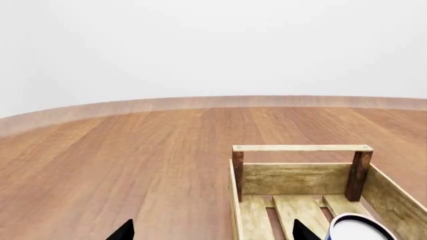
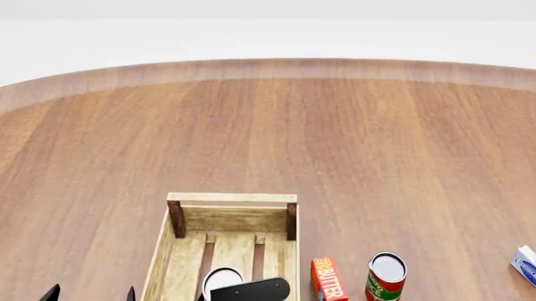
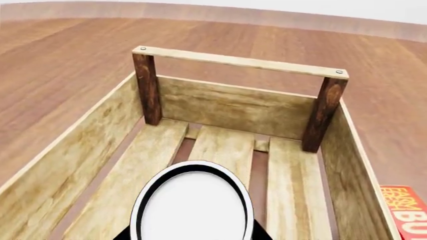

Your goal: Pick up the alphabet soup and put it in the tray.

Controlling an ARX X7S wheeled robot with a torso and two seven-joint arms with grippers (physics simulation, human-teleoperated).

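The alphabet soup (image 3: 192, 205) shows its plain white top with a dark rim. It sits between the dark fingers (image 3: 127, 235) of my right gripper (image 3: 192, 236), which is shut on it, inside the walls of the tray (image 3: 233, 107) above the slatted bottom. In the head view the can (image 2: 221, 278) is in the tray's (image 2: 230, 219) near half, with the right gripper (image 2: 251, 290) against it. In the left wrist view the can's blue rim (image 1: 357, 227) shows. My left gripper (image 1: 213, 235) is open just outside the tray's (image 1: 300, 177) left wall and holds nothing.
On the wooden table right of the tray stand a red butter box (image 2: 328, 279) and a red and green can (image 2: 386, 276). A blue and white pack (image 2: 525, 263) lies at the right edge. The table's far rim (image 2: 268, 68) curves across the back.
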